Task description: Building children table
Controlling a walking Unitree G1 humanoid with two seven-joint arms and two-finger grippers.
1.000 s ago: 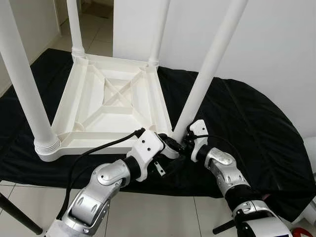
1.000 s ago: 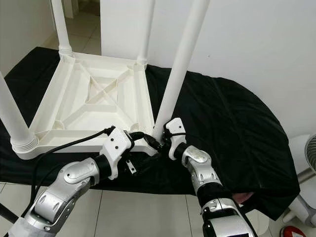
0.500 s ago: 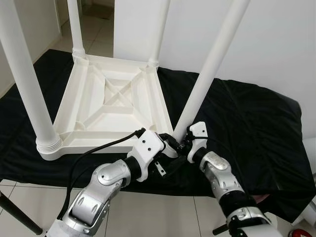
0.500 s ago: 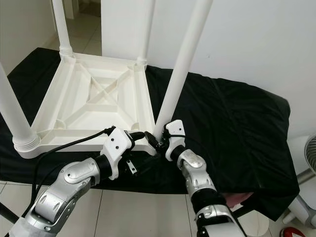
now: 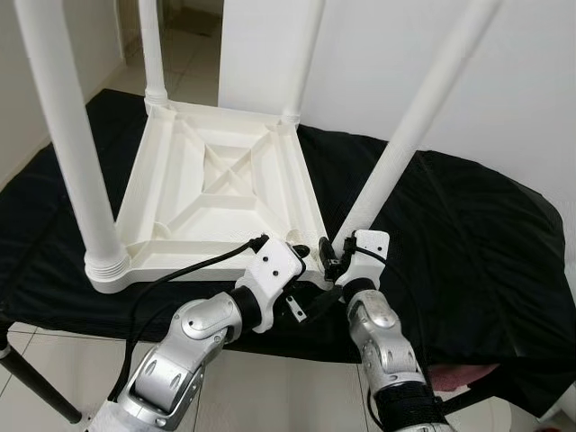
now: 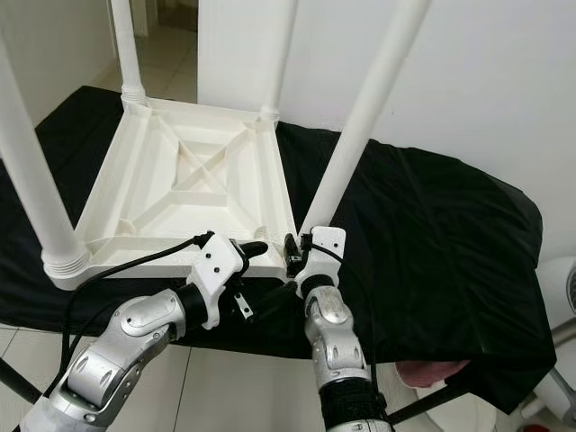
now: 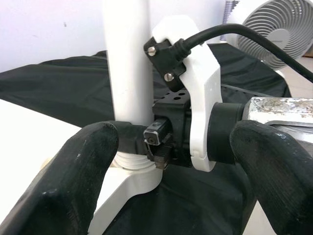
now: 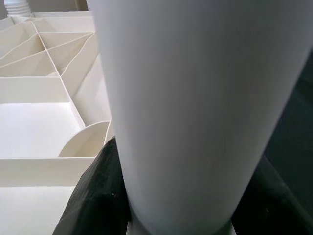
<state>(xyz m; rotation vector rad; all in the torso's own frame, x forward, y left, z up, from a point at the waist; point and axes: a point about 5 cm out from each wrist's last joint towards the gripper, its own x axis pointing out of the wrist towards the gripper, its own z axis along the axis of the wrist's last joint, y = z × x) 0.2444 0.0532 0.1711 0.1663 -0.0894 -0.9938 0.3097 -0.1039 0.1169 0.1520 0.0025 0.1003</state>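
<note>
Four legs (image 5: 409,139); black cloth (image 5: 468,234) beneath

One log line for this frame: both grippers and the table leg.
right gripper: shut on white plastic table leg at base | left gripper: open, beside same corner | upturned white plastic table: on black cloth

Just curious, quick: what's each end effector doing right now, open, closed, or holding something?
Left end effector: open, at the base of the near right table leg.
Right end effector: shut on that table leg.
</note>
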